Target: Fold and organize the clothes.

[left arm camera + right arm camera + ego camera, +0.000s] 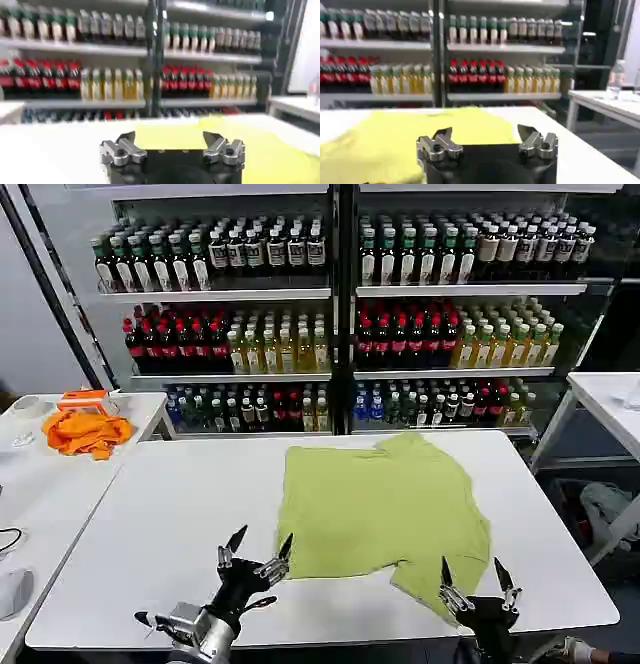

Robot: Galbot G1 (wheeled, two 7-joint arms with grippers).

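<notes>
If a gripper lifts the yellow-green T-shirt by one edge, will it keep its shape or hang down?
The T-shirt lies flat with soft wrinkles on the white table, so it is probably floppy and would hang down. It looks thin, so likely light. Its hem corner near the open right gripper seems easiest to pinch.

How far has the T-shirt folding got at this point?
Little looks done: the T-shirt lies roughly spread on the white table, rumpled, with no clean fold visible. Nothing is in hand: the left end effector is open beside the shirt's near left edge, and the right end effector is open at its near right corner, neither gripping cloth. Grasping, folding and tidying all remain.
</notes>
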